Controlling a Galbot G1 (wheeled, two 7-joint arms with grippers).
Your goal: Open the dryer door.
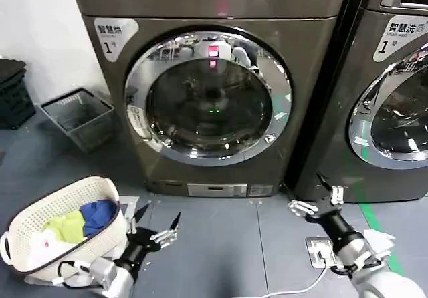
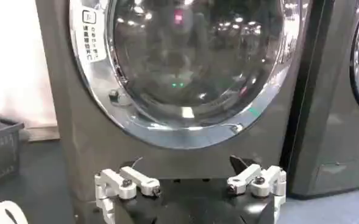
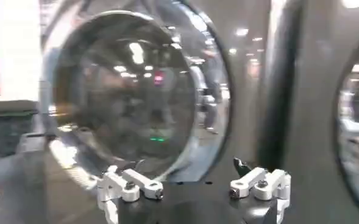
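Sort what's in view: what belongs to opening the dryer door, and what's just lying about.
For the job: chrome-rimmed round dryer door, shut; left gripper, open; right gripper, open.

Lying about: white laundry basket of clothes; grey wire basket; second machine.

Two robot arms are showing silver-grey rounded casings narrowing to black wrists. The left gripper (image 1: 159, 224) is carrying slim black pointed fingers (image 1: 176, 222) on white linkage brackets with dark screws. The right gripper (image 1: 319, 195) is matching it, with black cable looping alongside.
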